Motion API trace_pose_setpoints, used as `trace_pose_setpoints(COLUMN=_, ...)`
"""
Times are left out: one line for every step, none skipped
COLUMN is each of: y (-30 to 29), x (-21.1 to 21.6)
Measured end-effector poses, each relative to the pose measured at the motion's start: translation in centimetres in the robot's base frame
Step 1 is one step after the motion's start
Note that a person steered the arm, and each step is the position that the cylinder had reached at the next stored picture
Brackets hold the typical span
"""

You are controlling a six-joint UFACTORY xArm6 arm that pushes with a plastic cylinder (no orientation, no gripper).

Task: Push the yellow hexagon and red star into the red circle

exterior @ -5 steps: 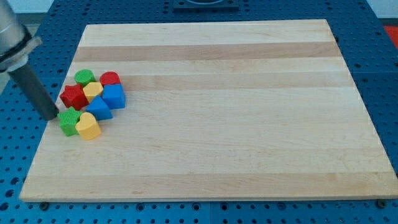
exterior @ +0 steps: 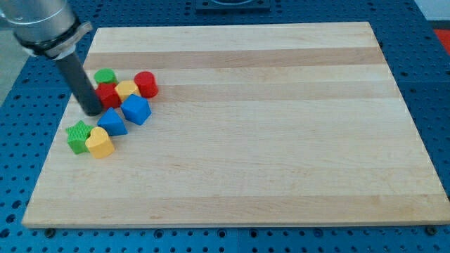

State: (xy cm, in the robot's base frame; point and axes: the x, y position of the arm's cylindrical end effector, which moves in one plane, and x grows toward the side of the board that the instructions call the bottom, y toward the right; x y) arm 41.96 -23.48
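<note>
We read no writing anywhere. Our tip (exterior: 93, 112), which has no jaws, touches the red star (exterior: 107, 94) at its seven o'clock; the yellow hexagon (exterior: 126, 89) sits against the star, the red circle (exterior: 145, 83) at the hexagon's two o'clock. The board (exterior: 281, 140) lies open rightward.

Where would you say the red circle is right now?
The red circle sits in the view's upper left, at the cluster's right end, touching the yellow hexagon.

My tip (exterior: 93, 111) touches the red star (exterior: 107, 94) beside the yellow hexagon (exterior: 127, 89).
</note>
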Motion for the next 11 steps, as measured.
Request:
trace_pose_setpoints(y=0.3, x=-0.2)
trace_pose_setpoints(y=2.0, x=-0.7)
trace_pose_setpoints(y=5.4, x=-2.2)
trace_pose_setpoints(y=8.4, x=-3.6)
trace_pose_setpoints(y=11.2, x=-4.5)
trace_pose_setpoints(y=12.1, x=-4.5)
trace_pose_setpoints(y=13.6, x=-4.5)
trace_pose_setpoints(y=16.2, x=-6.6)
trace_pose_setpoints(y=16.3, x=-10.0)
trace_pose_setpoints(y=16.3, x=-11.7)
trace_pose_setpoints(y=16.3, x=-12.2)
